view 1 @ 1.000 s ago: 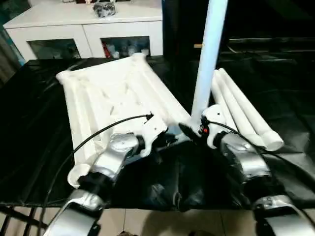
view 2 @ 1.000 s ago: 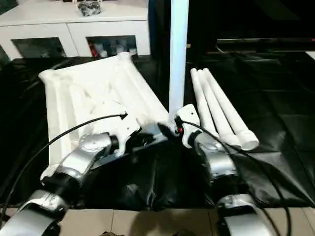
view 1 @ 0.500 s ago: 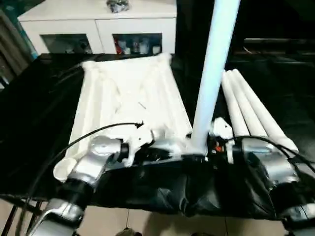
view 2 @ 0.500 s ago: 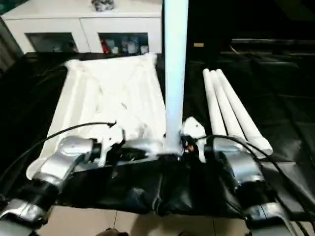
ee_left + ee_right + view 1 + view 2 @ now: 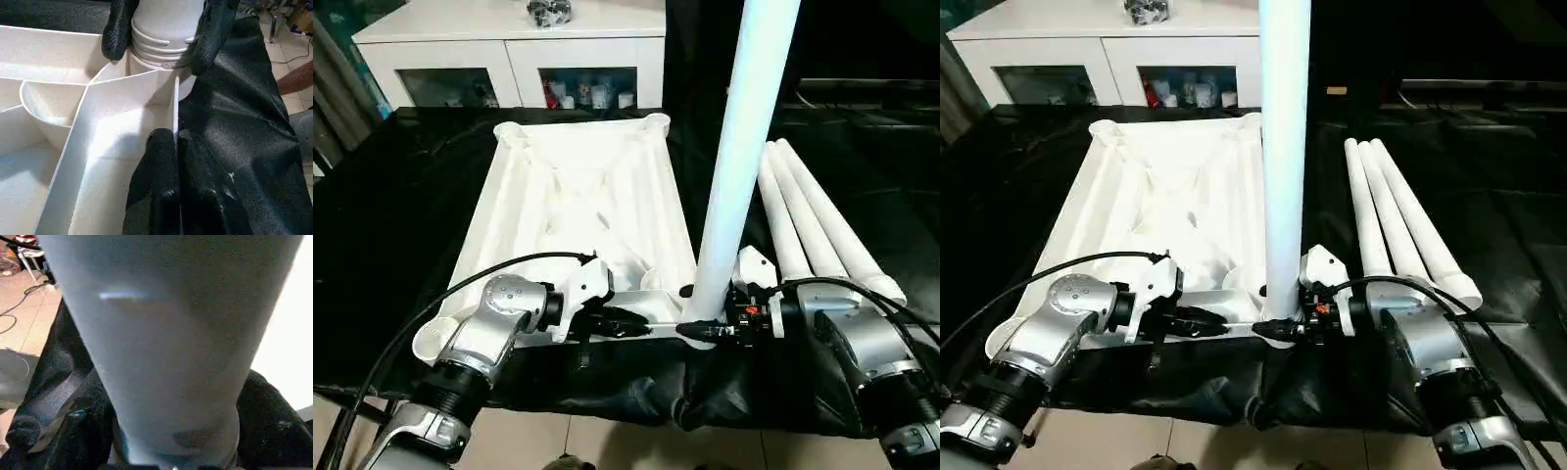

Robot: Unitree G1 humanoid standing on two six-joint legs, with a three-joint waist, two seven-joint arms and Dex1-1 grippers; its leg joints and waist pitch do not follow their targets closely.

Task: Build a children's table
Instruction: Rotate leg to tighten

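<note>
**Item: table assembly, first leg at near right socket**

- Tabletop (image 5: 578, 196): white, lay underside up on the black-covered desk (image 5: 382, 225), ribs showing, round sockets at the corners.
- Leg (image 5: 744, 147): stood upright at the near right corner, its ringed foot at the socket mouth; the frames did not show how deep it sat.
- Spare legs (image 5: 822, 220): three, lay side by side on the desk to the right of the tabletop.
- Left hand (image 5: 175, 142): pinched narrow on the tabletop's thin near edge, just left of the socket.
- Right hand (image 5: 1278, 328): fingers (image 5: 117, 29) either side of the leg's base, holding it.
- Cabinet (image 5: 509, 49): white, beyond the desk.

Handling note: the leg probably wanted keeping plumb over the socket and pressing straight down, the left hand steadying the tabletop; a tilted push would likely jam it.
</note>
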